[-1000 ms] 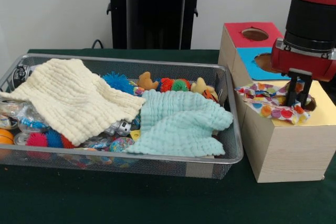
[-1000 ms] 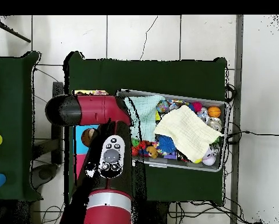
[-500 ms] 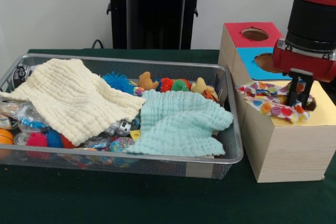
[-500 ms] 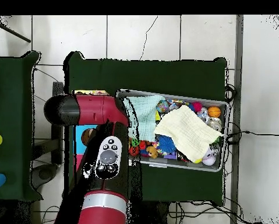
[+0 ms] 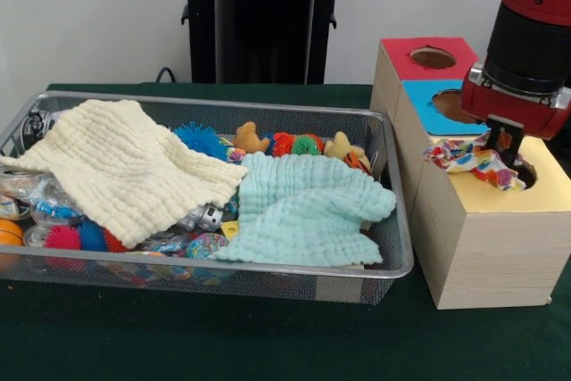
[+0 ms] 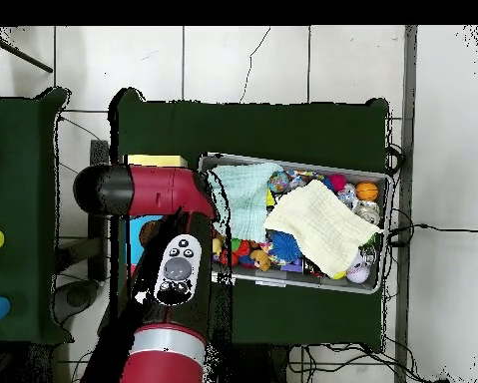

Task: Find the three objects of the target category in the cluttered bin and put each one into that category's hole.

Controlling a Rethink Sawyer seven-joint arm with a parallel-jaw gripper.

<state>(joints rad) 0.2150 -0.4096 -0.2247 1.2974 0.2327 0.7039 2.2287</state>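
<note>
Dotted cloth (image 5: 471, 163) was pinched by your gripper (image 5: 501, 144) and hung partly inside the yellow hole (image 5: 526, 176) directly beneath it; cream cloth (image 5: 125, 167) and mint cloth (image 5: 308, 211) remained in the bin (image 5: 268, 269), well aside.

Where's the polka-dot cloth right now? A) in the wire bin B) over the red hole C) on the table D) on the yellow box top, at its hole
D: the polka-dot cloth lies bunched on the yellow box top at its hole, under the gripper.
</note>
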